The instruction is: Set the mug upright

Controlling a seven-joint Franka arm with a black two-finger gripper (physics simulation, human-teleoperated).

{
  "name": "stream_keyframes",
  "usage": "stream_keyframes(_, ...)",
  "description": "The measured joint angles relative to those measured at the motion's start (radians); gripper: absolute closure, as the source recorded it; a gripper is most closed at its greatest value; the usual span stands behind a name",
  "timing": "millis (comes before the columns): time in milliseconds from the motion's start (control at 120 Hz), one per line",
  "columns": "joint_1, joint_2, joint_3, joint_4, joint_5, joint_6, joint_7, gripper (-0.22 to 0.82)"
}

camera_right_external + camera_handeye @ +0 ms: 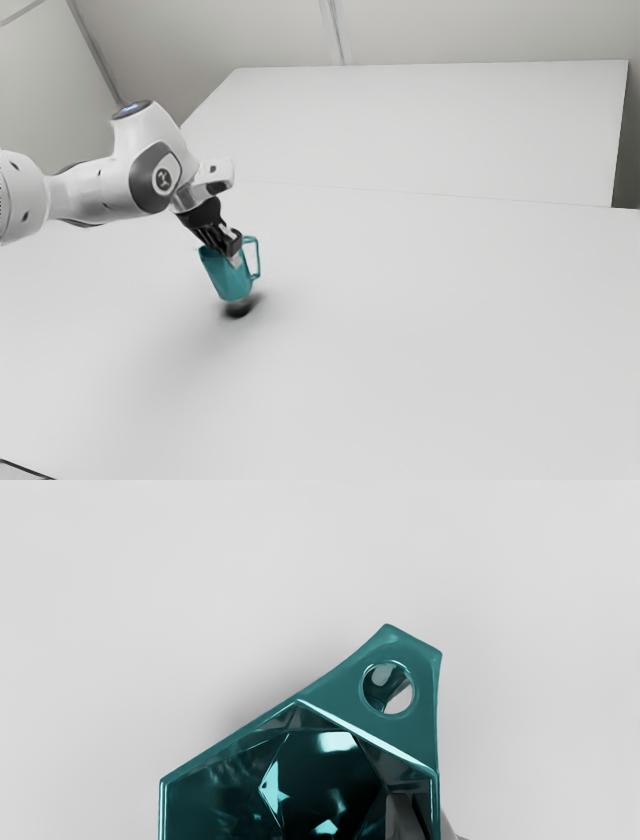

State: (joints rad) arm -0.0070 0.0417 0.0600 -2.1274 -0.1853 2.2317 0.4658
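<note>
Jaws: the black two-finger jaws (229,250) are closed on one wall of the teal mug (229,276), one finger (400,812) inside it and the other outside.
Mug: at the jaws, mouth up toward the hand; it leans, with its base toward the exterior view's right, and appears just above the white bench (430,350).
Handle: the teal handle (258,258) points to the exterior view's right, on the wall next to the pinched one.
Wrist view adds: a six-sided rim (367,735), a dark, glossy, faceted interior (320,775), and a round hole in the top of the handle.
Exterior view adds: the lean, the handle's long loop, and a dark shadow (238,310) directly below the base.
In the way: the jaws cover part of the rim in the exterior view; the handle sits just beside them.
Around: the white robot arm (105,190) comes in from the exterior view's left; pale walls (450,30) rise behind.
Count: one mug, one handle, one arm, two fingers.
</note>
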Motion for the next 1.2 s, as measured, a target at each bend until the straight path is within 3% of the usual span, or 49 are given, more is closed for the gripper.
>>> stream_keyframes(267, -0.103, 0.007, -0.030, -0.039, 0.005, 0.153, 0.001, 0.79)
stream_keyframes(550, -0.050, 0.017, -0.032, -0.089, 0.017, 0.268, 0.012, 0.79)
stream_keyframes(1200, -0.067, 0.056, -0.035, -0.105, 0.006, 0.338, 0.018, 0.79)
